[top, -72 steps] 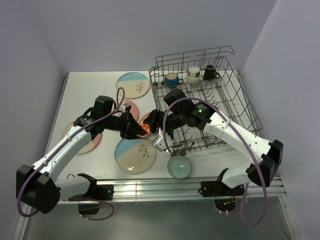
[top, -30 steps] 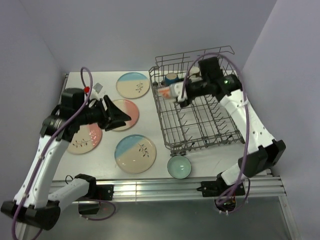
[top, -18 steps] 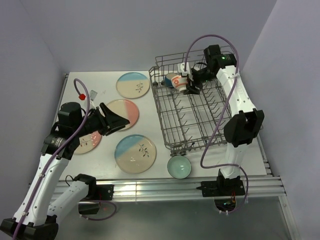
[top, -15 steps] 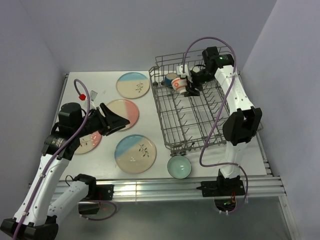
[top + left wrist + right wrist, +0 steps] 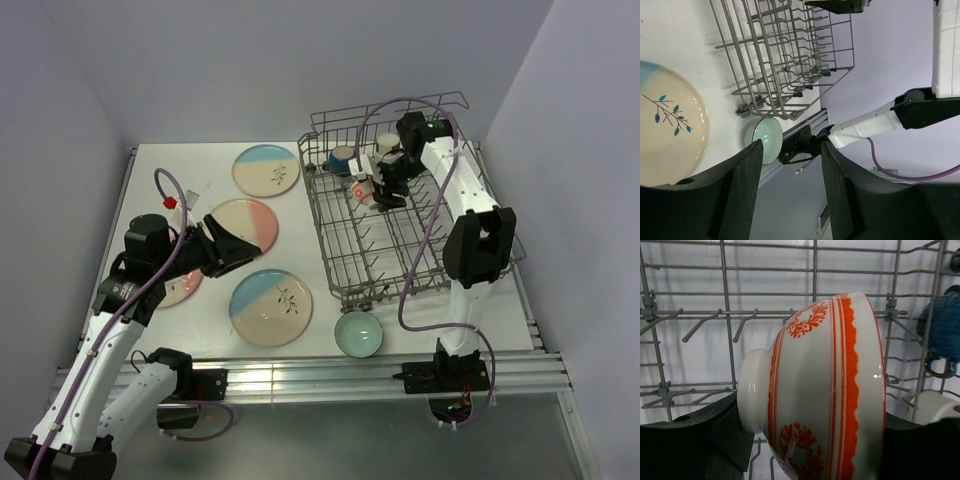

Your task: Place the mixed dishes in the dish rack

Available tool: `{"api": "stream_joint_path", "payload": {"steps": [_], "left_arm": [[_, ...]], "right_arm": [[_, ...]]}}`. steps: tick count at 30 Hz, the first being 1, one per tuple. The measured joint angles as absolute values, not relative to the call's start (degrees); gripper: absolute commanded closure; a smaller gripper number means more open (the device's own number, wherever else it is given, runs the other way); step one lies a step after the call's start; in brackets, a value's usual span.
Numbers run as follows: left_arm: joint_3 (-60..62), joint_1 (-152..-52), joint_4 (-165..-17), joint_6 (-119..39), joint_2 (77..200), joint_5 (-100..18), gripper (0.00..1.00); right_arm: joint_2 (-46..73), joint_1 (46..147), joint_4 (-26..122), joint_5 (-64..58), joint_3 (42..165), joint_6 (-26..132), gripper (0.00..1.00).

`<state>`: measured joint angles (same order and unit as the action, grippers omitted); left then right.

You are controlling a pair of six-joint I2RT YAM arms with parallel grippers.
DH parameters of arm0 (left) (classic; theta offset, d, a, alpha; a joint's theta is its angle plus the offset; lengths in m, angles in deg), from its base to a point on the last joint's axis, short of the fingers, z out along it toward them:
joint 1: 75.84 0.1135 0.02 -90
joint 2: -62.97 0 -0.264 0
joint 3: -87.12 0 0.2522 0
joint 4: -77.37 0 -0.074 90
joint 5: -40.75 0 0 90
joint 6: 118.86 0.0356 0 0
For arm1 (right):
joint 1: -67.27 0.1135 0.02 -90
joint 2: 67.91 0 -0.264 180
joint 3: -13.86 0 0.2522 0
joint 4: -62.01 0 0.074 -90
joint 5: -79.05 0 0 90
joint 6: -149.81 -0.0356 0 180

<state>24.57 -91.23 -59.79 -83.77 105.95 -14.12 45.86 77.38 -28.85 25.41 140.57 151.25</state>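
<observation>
My right gripper (image 5: 376,186) is shut on a white bowl with orange-red pattern (image 5: 364,190), held on its side over the back part of the grey wire dish rack (image 5: 322,232). In the right wrist view the bowl (image 5: 830,385) fills the space between my fingers (image 5: 700,435), foot pointing left, above the rack tines (image 5: 730,315). My left gripper (image 5: 235,245) hangs open and empty above the pink-and-cream plate (image 5: 250,215). Several plates lie on the table, among them a blue-and-cream plate (image 5: 270,307). A pale teal bowl (image 5: 358,333) sits at the rack's front.
A dark-blue mug (image 5: 343,158) and a cream mug (image 5: 388,143) stand at the rack's back. The left wrist view shows the blue-sprig plate (image 5: 670,130), the teal bowl (image 5: 765,145) and the rack's corner (image 5: 785,55). Walls close in behind and to the right.
The right gripper has carried the patterned bowl from the left of the rack to its back rows and lowered it a little. The left arm has pulled back left, jaws empty.
</observation>
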Motion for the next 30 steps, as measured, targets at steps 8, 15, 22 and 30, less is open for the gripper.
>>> {"api": "stream_joint_path", "payload": {"steps": [8, 15, 22, 30], "left_arm": [[24.7, -91.2, -60.3, -83.5, 106.7, -14.0, 0.44], [25.9, -91.2, -60.8, -83.6, 106.6, -14.0, 0.44], [26.5, -91.2, -61.5, -83.6, 106.5, -13.7, 0.44], [26.5, -91.2, -61.4, -83.6, 106.4, -13.6, 0.44]], "right_arm": [[46.0, 78.3, -28.9, 20.6, 137.1, 154.6, 0.78], [45.9, 78.2, -26.1, 18.5, 134.2, 157.9, 0.78], [44.9, 78.3, -23.8, 18.2, 132.1, 156.7, 0.76], [46.6, 78.4, -24.9, 18.3, 134.3, 154.3, 0.74]]}}
